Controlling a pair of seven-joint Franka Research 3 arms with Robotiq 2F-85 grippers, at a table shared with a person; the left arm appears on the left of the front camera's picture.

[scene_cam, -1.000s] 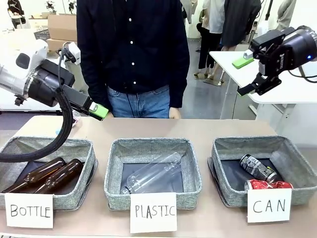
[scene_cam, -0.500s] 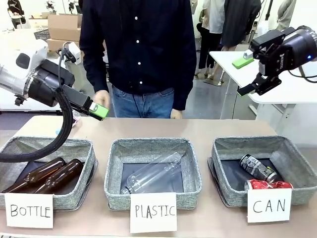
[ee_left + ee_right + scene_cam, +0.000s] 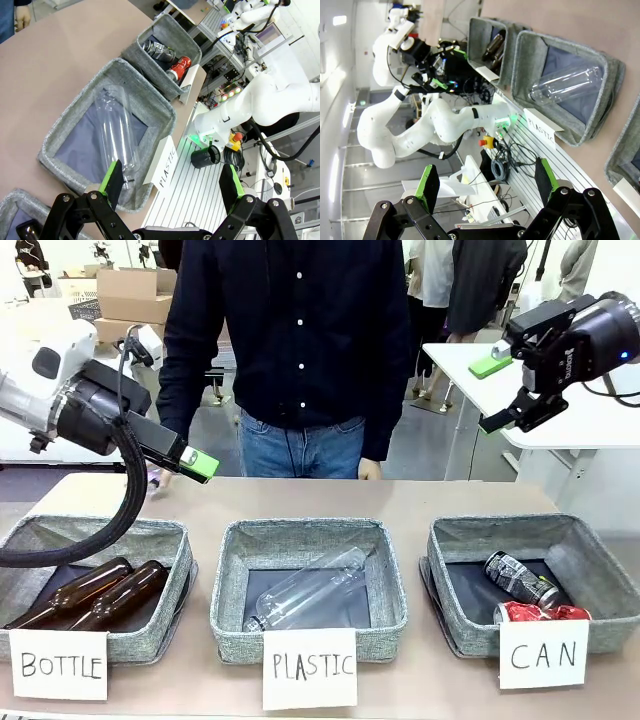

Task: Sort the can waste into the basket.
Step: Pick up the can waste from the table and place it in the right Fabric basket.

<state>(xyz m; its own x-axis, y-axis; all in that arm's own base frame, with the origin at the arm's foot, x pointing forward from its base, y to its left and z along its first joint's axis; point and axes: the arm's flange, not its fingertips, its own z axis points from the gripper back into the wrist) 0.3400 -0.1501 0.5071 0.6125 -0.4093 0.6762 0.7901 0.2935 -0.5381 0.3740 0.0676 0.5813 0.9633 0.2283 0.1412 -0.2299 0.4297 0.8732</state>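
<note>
Cans, 2 of them, lie inside the basket [image 3: 590,570] at the table's right end, the one fronted by the white card [image 3: 543,653] handwritten "CAN". Nearest the card is the crushed red can [image 3: 540,613], on its side against the basket's front wall; just behind it, touching or nearly so, the dark black-and-silver can [image 3: 521,578] lies slanted on the dark floor. In the left wrist view both cans sit in the same far basket [image 3: 192,47], the red one [image 3: 178,66] closer to its card edge and the dark one [image 3: 155,48] beyond.

To the left, the middle basket [image 3: 230,590] marked "PLASTIC" holds 1 clear plastic bottle [image 3: 305,590] lying slantwise. The left-end basket [image 3: 178,558] marked "BOTTLE" holds 2 brown glass bottles [image 3: 100,596] side by side.

Farther back and above the table, the left gripper [image 3: 171,183] hangs over the left part of the table, its green-padded fingers spread wide with nothing between them. The right gripper [image 3: 493,393] is raised high over the right side, well above the cans, fingers likewise spread and empty.

At the far edge stands a person in a dark shirt and jeans, 1 hand [image 3: 370,469] low beside the table's far edge.
</note>
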